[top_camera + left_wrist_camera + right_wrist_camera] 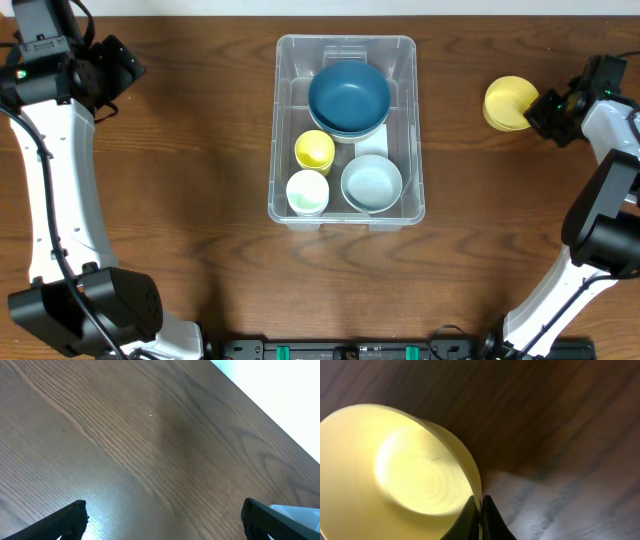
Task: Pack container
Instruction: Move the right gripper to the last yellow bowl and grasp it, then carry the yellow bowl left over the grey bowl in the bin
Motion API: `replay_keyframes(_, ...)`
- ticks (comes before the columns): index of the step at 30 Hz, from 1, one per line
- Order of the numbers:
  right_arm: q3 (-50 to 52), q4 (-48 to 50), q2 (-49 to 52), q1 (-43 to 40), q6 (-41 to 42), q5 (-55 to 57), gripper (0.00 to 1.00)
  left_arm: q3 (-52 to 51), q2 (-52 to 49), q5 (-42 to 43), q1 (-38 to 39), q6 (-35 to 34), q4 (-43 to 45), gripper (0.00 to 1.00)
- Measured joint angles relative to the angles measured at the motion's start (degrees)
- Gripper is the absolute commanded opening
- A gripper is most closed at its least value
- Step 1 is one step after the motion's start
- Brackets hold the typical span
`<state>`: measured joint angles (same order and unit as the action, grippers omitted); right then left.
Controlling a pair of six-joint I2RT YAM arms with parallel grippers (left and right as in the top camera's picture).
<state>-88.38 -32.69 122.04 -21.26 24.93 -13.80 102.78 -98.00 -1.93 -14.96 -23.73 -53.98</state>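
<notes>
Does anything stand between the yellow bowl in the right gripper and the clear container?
No. Only bare table lies between the yellow bowl, held by the right gripper, and the container. Inside, a blue bowl, a yellow cup, a pale cup and a pale blue bowl fill most of the floor.

Wooden table — clear container mid-table, yellow bowl to the right.

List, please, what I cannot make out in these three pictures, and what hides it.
1. Overhead: the label on the container floor is mostly covered by the dark blue bowl and the light blue bowl.
2. Right wrist: the yellow bowl, pinched at its rim by the right pincer, is blurred and cut off by the left and bottom edges.
3. Left wrist: a pale thing is cut off at the bottom right corner and cannot be identified.
</notes>
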Motion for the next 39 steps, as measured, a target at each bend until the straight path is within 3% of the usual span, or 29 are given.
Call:
replay_keyframes(5, 0.02, -3.67, -3.67, 0.42, -3.56, -2.12, 0.02, 0.02, 0.00, 0.00, 0.00, 0.00, 0.00, 0.98)
replay_keyframes(10, -0.55, -10.84, -14.23, 3.61, -8.31, -2.64, 0.02, 0.00, 0.00, 0.00, 0.00, 0.00, 0.00, 0.98)
replay_keyframes(17, -5.44, -20.28, -31.01, 16.92, -14.73, -2.25, 0.02, 0.02, 0.00, 0.00, 0.00, 0.00, 0.00, 0.98)
replay_keyframes(22, -6.05, -24.81, -37.44, 28.30, -15.98, 0.87, 0.02, 0.00, 0.00, 0.00, 0.00, 0.00, 0.00, 0.98)
replay_keyframes(31, -6.05, -34.58, -35.41, 46.36, -15.30, 11.54, 0.05, 0.00, 0.00, 0.00, 0.00, 0.00, 0.00, 0.98)
replay_keyframes(39, -5.99, -39.91, -28.65, 48.43, -10.78, 18.67, 0.05, 0.02, 0.00, 0.00, 0.00, 0.00, 0.00, 0.98)
